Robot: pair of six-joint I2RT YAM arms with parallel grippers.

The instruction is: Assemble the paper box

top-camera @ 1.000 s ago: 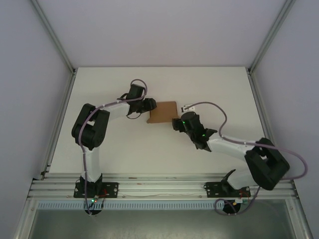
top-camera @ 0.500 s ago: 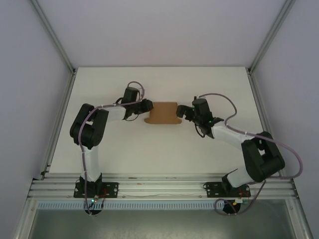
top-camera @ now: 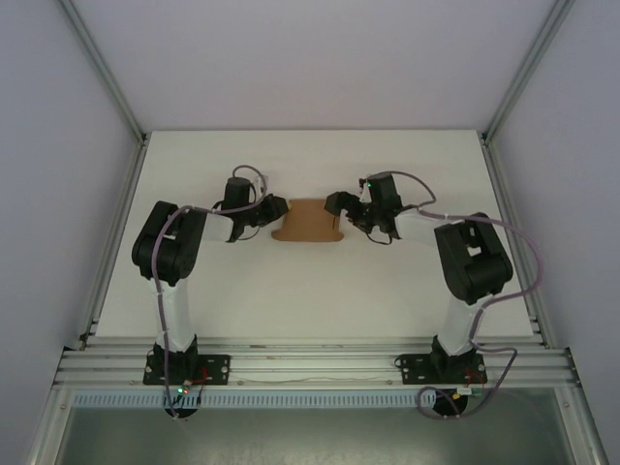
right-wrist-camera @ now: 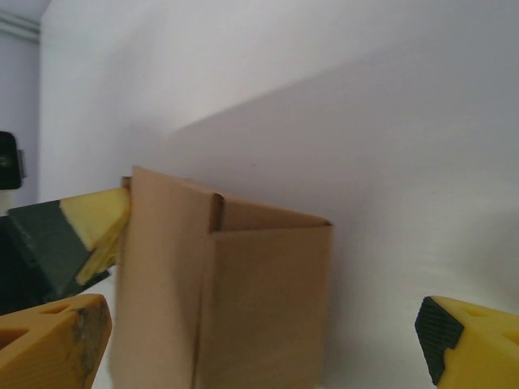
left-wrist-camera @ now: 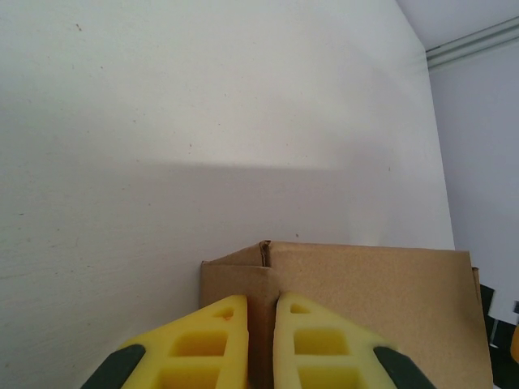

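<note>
Paper box point(top-camera: 308, 220), plain brown, corner folded up

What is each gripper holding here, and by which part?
The left gripper pinches the paper box by the upright edge of its end wall. The right gripper holds nothing; its jaws stand wide open, either side of the box's other end.

A white table point(top-camera: 291, 291) sits boxed in by pale grey walls point(top-camera: 310, 58), aluminium frame posts point(top-camera: 102, 63) rising at 10 and 2 o'clock.
</note>
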